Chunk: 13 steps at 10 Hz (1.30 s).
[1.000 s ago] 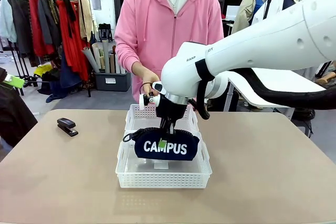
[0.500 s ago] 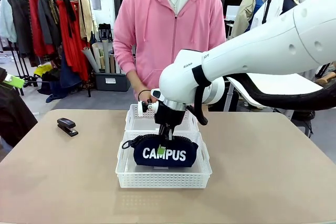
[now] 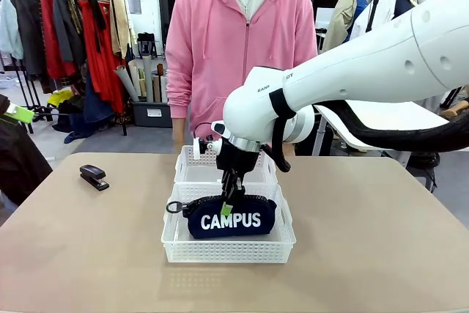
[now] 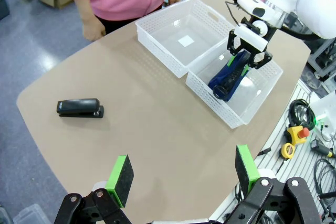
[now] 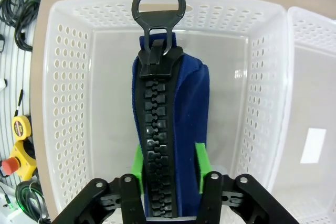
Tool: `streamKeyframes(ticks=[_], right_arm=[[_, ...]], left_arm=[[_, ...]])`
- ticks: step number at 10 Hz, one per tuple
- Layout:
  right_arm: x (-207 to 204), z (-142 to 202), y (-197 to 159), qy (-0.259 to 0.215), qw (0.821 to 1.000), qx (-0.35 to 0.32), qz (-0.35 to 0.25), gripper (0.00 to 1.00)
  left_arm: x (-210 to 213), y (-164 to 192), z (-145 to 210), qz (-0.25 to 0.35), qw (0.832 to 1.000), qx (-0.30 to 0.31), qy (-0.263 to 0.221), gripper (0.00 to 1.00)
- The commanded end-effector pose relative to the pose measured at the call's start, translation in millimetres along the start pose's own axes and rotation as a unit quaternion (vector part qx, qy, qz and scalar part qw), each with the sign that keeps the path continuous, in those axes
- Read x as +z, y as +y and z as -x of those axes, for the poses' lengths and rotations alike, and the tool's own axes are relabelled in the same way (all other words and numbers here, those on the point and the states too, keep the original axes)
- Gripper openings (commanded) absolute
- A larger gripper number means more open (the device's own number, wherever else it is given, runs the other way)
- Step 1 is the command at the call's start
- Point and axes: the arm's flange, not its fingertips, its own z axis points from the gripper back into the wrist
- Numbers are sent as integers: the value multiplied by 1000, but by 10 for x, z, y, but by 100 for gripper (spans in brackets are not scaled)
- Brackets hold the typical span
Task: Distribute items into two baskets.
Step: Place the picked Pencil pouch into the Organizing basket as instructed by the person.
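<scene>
Straddling the upright pouch (image 5: 190, 103): right gripper (image 5: 169, 157).

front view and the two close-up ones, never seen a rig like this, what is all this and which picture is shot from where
These are two white robot arms working at a table, opposite a person in a pink hoodie. The front view comes from a fixed camera between the arms, looking across the table. The other two pictures come from cameras on the arms' wrists, each looking along that gripper's green-padded fingers.

On the table are two white lattice baskets, a near basket with a far basket behind it, and a black stapler off to the robot's left.

The right gripper reaches into the near basket, with its pads on either side of a navy CAMPUS zip pouch that sits inside, zip upward. It is letting go. The left gripper hangs open above the table and holds nothing.
</scene>
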Motion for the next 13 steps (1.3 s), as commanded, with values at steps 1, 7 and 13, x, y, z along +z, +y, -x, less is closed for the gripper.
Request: streamKeyframes(ticks=[1,7,13], right_arm=[[55,21,52,-3,1000,8,6,100],[330,182,371,15,999,-22,31,100],[352,180,342,18,999,-12,29,100]], left_arm=[[0,8,-7,6,1000,-6,-9,100],[0,8,-7,6,1000,-6,-9,100],[0,8,-7,6,1000,-6,-9,100]])
